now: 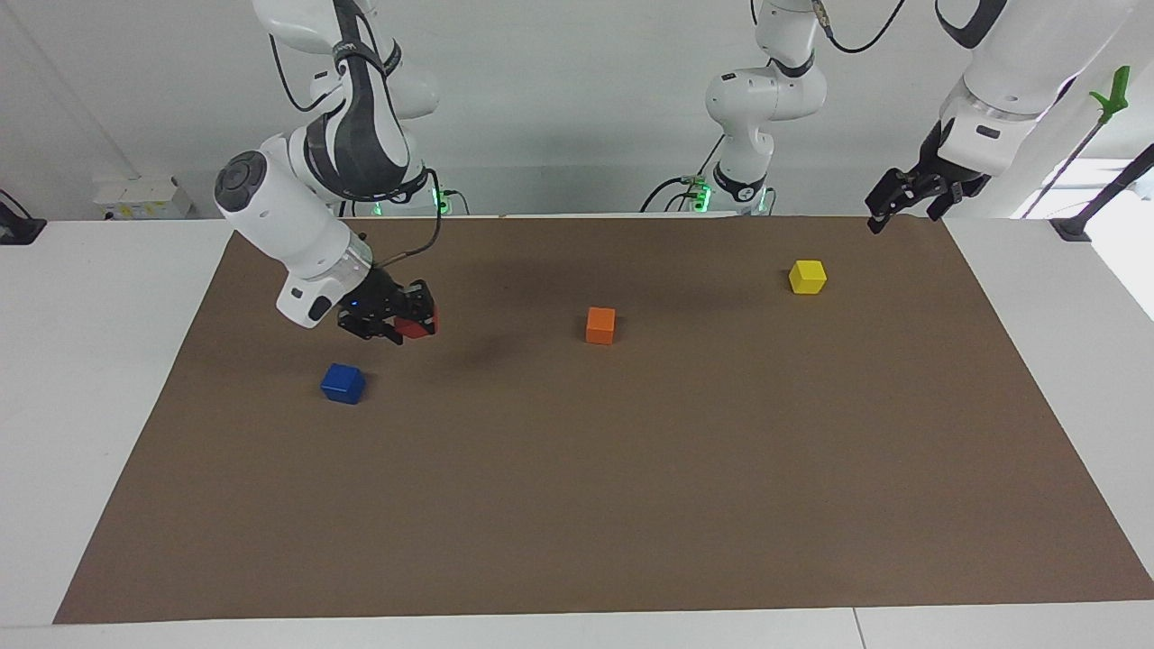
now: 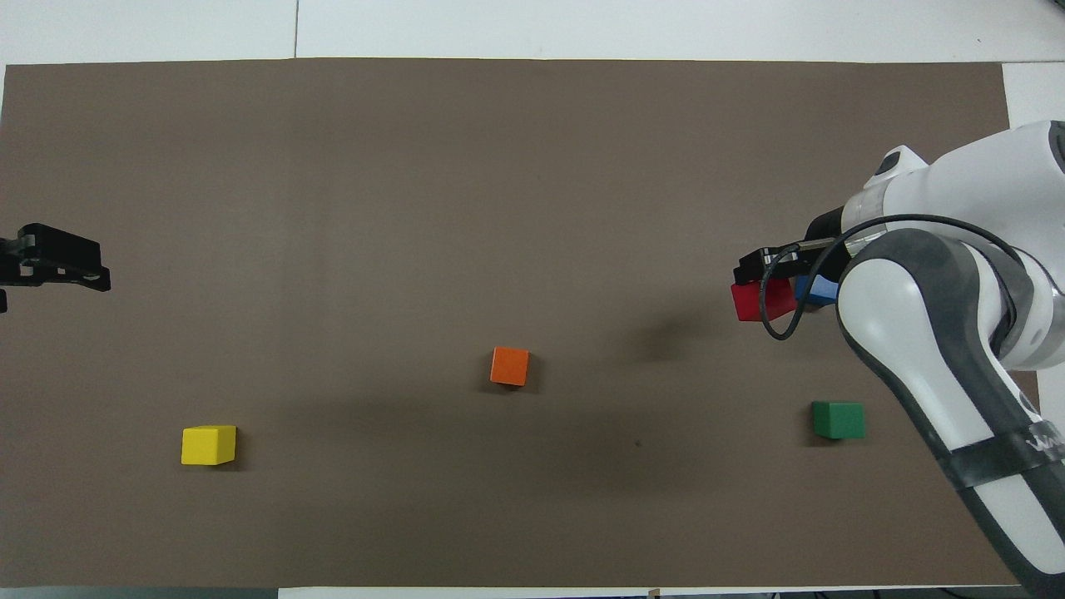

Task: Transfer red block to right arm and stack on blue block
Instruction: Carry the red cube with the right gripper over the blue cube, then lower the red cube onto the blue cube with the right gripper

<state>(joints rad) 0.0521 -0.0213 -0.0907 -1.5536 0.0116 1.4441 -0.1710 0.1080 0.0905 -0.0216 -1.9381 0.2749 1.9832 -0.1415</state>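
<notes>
Right gripper [image 1: 403, 317], toward the right arm's end of the table, grips the red block [image 1: 418, 323] in the air above the blue block [image 1: 343, 383]. Midway along sits the orange block [image 1: 600, 325]. Left gripper [image 1: 911, 200] waits, fingers spread, over the mat's corner beside the left arm's base.

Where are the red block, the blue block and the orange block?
red block [image 1: 418, 326], facing view, its red face showing beside the gripper.
blue block [image 1: 343, 383], facing view, middle of the cube.
orange block [image 2: 509, 366], overhead view, its top face.
</notes>
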